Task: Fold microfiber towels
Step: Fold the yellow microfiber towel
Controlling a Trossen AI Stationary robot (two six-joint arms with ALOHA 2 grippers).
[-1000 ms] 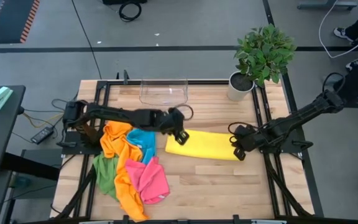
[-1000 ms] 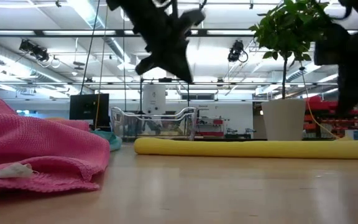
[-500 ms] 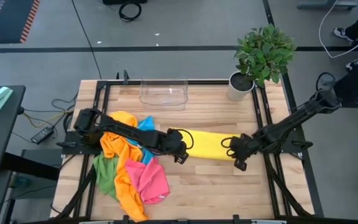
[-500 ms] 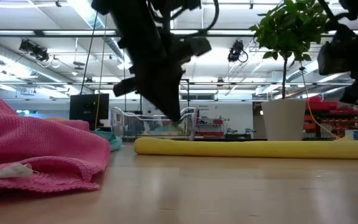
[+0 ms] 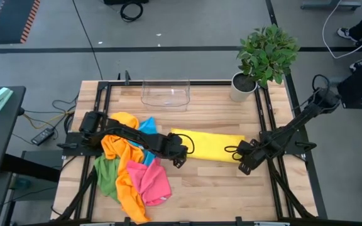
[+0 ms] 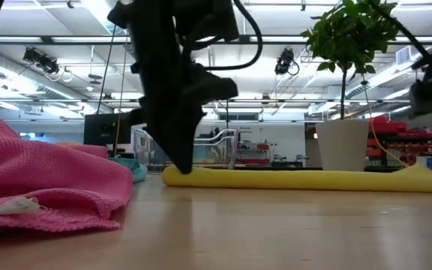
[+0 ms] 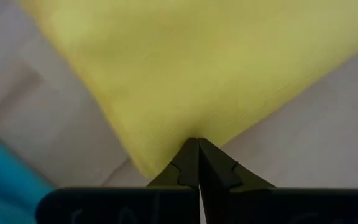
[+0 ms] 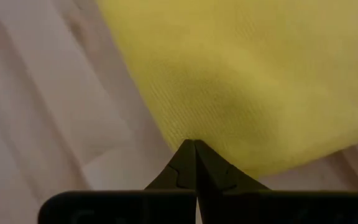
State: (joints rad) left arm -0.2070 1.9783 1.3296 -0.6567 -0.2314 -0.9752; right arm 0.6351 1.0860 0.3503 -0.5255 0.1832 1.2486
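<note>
A folded yellow microfiber towel (image 5: pixel 209 144) lies flat mid-table as a long strip (image 6: pixel 298 178). My left gripper (image 5: pixel 180 161) is shut and points steeply down at the towel's near-left corner. My right gripper (image 5: pixel 246 167) is also shut and stands at the near-right corner. A heap of other microfiber towels rests on the table's left side: orange (image 5: pixel 115 141), blue (image 5: pixel 146 142), green (image 5: pixel 105 174) and pink (image 5: pixel 154 182). My left gripper sets its shut fingertips (image 7: pixel 194 155) down on the yellow towel's near-left corner (image 7: pixel 166 134), slanting from above. The towel stays flat on the table there (image 6: pixel 177 175). My right gripper touches the towel with its shut fingertips (image 8: pixel 191 158) close to its near-right corner (image 8: pixel 185 124), from above. That end of the towel humps up slightly (image 6: pixel 420 170).
A clear plastic tray (image 5: pixel 165 93) stands at the far edge. A potted plant (image 5: pixel 264 53) stands at the far right corner. Bare wood lies in front of the yellow towel. The pink towel (image 6: pixel 43 180) fills the low view's left.
Both grippers, shut throughout, have come down from above the table and moved toward the near edge, ending at the yellow towel's near corners. The towel has stayed lying on the table, and its right end has risen into a small hump.
</note>
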